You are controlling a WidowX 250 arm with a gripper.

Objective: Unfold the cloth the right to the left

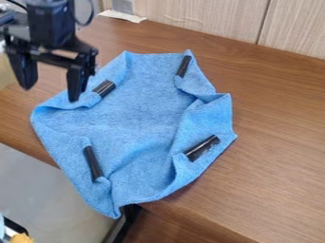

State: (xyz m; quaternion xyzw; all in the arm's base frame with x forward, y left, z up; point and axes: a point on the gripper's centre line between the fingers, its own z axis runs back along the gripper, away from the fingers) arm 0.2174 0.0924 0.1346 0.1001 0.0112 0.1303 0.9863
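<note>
The brown wood-grain table (279, 166) takes up most of my view. Behind its far edge stands pale wood-grain panelling (209, 16) with a dark upright seam; beyond its near-left edge I see a grey surface (44, 190). The blue cloth (143, 109) lies rumpled with its borders turned inward, one tip poking past that near edge. My claw (51, 95) hangs at its upper left, fingers spread wide. Four black strips (92, 163) sit on the folds, and a white scrap (122, 16) lies by the far edge.
</note>
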